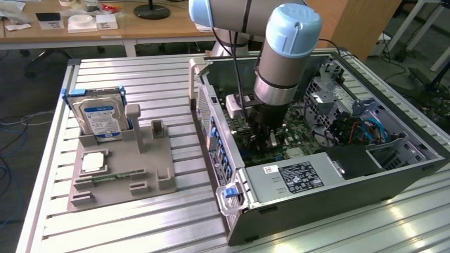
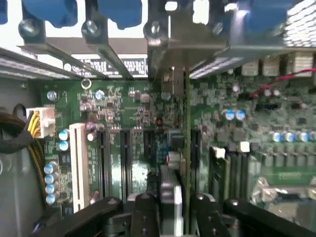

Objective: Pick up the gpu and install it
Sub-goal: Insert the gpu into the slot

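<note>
The gpu stands edge-on on the green motherboard, a thin card with its silvery bracket end towards the case's rear wall. It appears to sit in a slot among the dark expansion slots. My gripper straddles its near end, a dark finger on each side, and a narrow gap shows beside the card. In the exterior view the gripper reaches straight down into the open computer case, and the arm hides the card there.
A silver power supply lies just in front of the gripper inside the case. Blue cables run at the exterior view's right. On the grey fixture stand a blue-labelled hard drive, a processor chip and a green memory stick.
</note>
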